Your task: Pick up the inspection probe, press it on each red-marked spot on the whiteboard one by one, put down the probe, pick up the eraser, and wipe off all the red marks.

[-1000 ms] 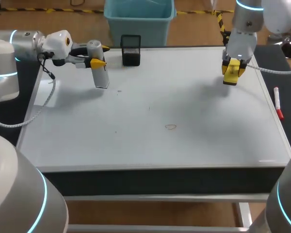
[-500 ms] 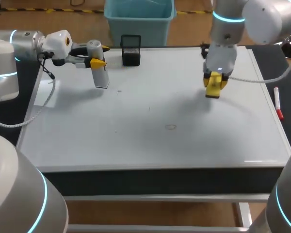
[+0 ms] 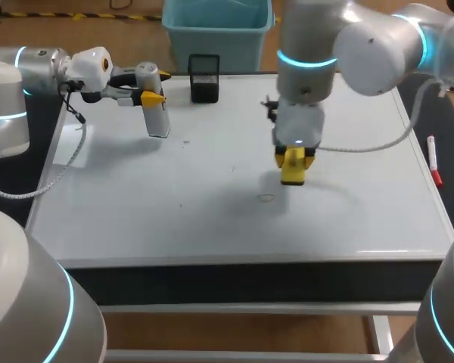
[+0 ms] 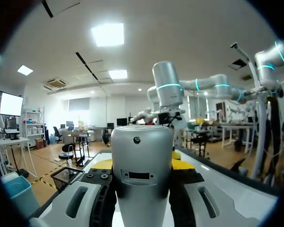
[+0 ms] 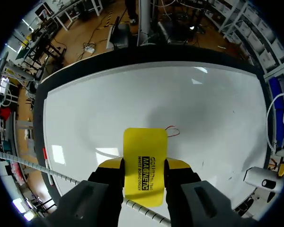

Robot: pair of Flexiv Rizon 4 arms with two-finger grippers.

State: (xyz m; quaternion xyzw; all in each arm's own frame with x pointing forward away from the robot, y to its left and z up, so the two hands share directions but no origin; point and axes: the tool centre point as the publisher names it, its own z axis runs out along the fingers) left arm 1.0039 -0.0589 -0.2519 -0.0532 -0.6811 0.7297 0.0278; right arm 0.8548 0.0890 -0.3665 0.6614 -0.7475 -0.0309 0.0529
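The whiteboard (image 3: 212,227) covers nearly the whole counter, and the wiping step looks to be in hand. The right arm (image 3: 363,45) comes in from its side and reaches toward the middle, its wrist turned straight down a little right of the board's centre. The left arm (image 3: 38,68) lies level along the far left corner. The left tool (image 3: 156,85) is clamped on the silver inspection probe (image 3: 157,113), which stands upright there (whether its lower end touches the board cannot be told), so the probe is not yet put down. The right tool (image 3: 293,170) pinches the yellow eraser (image 3: 293,172) between its 2 fingers, flat face toward the board and still well above it, judging by the shadow set apart. Only 1 red mark (image 3: 266,198) can be made out, a small loop near the board's middle. In the right wrist view that loop sits just ahead of the eraser's leading edge and slightly to one side. The next move probably calls for lowering the eraser flat onto the board and sweeping it forward across the loop under steady pressure.
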